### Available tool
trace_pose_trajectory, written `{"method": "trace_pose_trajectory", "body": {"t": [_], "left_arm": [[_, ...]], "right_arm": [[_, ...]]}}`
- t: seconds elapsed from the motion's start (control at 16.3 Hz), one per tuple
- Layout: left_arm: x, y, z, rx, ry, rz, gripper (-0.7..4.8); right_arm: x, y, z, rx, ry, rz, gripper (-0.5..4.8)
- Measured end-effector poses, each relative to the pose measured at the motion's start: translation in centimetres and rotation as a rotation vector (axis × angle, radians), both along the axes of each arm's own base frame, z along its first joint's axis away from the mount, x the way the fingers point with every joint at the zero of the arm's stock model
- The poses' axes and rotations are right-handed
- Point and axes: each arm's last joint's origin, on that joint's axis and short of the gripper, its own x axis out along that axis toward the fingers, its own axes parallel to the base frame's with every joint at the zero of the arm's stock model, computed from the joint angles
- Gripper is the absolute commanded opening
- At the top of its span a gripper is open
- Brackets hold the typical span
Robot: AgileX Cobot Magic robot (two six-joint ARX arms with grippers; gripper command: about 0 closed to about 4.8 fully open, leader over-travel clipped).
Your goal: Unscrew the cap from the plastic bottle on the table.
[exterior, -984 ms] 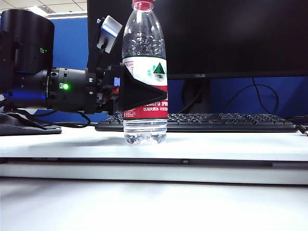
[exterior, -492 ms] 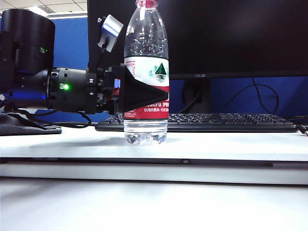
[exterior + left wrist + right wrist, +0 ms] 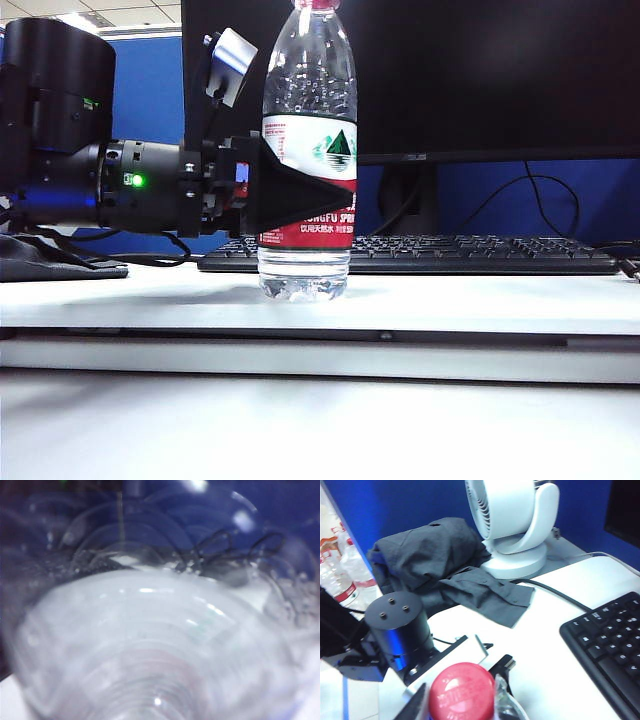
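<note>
on the bench (image 3: 480, 300), at its nine o'clock side, the left end effector (image 3: 300, 195) clamps the bottle (image 3: 306, 130), which still rests on the table, cap (image 3: 461, 692) now cropped; right end effector's grip can't be told above it.

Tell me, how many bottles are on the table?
1. The plastic bottle stands upright on the table, before the keyboard, gripped by the left gripper. More may hide behind the arm.
</note>
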Motion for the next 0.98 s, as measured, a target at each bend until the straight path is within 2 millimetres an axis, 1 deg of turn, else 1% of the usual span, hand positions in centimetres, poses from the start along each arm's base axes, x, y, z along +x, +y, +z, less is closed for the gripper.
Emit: {"method": "trace_pose_trajectory", "body": {"t": [0.18,0.37,0.43,0.49,0.55,0.68,0.74,0.8,0.86,0.92,0.98], "left_arm": [[0.0,0.0,0.0,0.001,0.001,-0.002,2.77],[0.0,0.0,0.0,0.001,0.002,-0.002,2.77],[0.0,0.0,0.0,0.001,0.002,-0.002,2.77],[0.0,0.0,0.0,0.001,0.002,-0.002,2.77],[0.0,0.0,0.0,-0.001,0.008,0.0,2.77],[0.0,0.1,0.0,-0.003,0.02,0.002,2.77],[0.0,0.1,0.0,-0.003,0.019,0.002,2.77],[0.0,0.1,0.0,-0.003,0.02,0.003,2.77],[0.0,0.1,0.0,-0.002,0.02,0.002,2.77],[0.0,0.1,0.0,-0.002,0.02,0.002,2.77],[0.0,0.1,0.0,-0.002,0.02,0.003,2.77]], "right_arm": [[-0.1,0.0,-0.1,-0.011,-0.004,0.017,1.04],[-0.1,0.0,-0.1,-0.011,-0.006,0.016,1.15],[-0.1,0.0,-0.1,-0.011,-0.007,0.016,1.43],[0.0,0.0,-0.1,-0.011,-0.007,0.014,1.9],[0.0,-0.1,-0.2,-0.025,0.006,-0.003,1.9],[-0.1,-0.2,-3.6,-0.155,0.2,-0.03,1.92],[-0.1,-0.2,-4.0,-0.165,0.224,-0.04,2.05],[-0.4,-0.4,-3.2,-0.135,0.202,-0.046,2.12],[-0.5,-0.4,-1.2,-0.054,0.127,-0.048,2.12],[-0.6,-0.5,-1.0,-0.037,0.116,-0.05,2.12],[-0.7,-0.5,-1.2,-0.042,0.133,-0.053,2.15]]}}
